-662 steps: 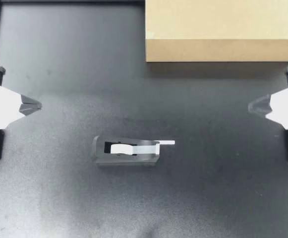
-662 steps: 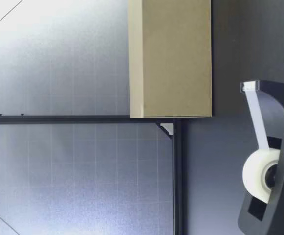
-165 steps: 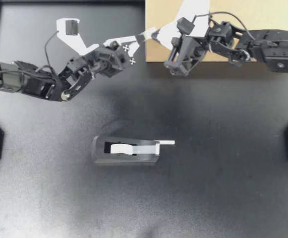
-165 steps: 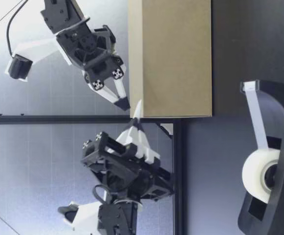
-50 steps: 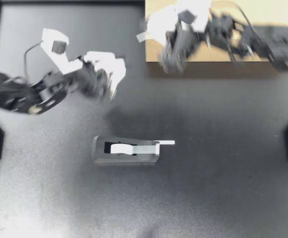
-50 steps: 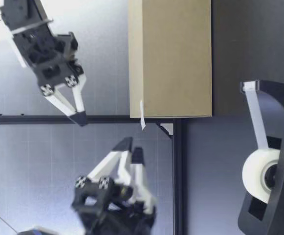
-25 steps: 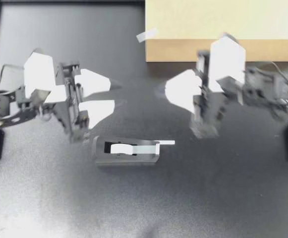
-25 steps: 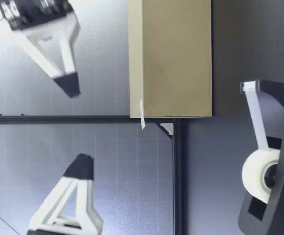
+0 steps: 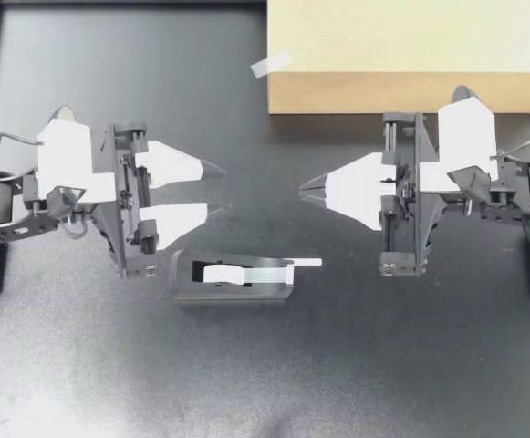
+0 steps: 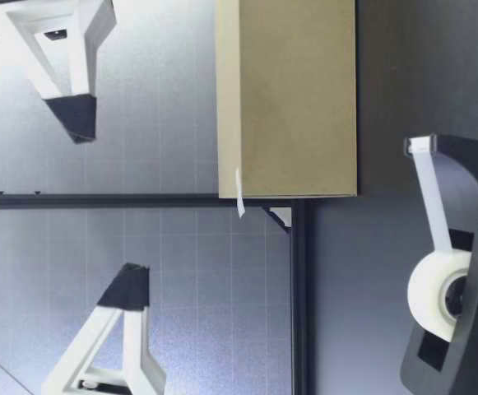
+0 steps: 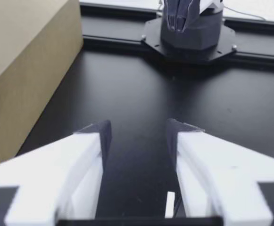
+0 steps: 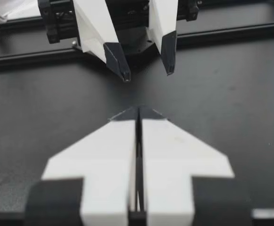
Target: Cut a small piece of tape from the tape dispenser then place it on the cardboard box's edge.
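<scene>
The black tape dispenser stands mid-table with a white strip lying over its cutter; it is also the nearest thing in the low view. A small piece of tape sticks out from the near left corner of the cardboard box, and it hangs off that edge in the low view. My left gripper hovers open and empty just left of the dispenser. My right gripper faces it, shut and empty. In the right wrist view the shut fingers point at my left gripper.
The box fills the table's far right part and stands behind my right gripper. A black frame rail runs behind the table. A separate white strip beside the dispenser shows under the left gripper's fingers.
Both arms have pulled back from the box corner and swung down to face each other above the dispenser. The tape piece stays on the box.
</scene>
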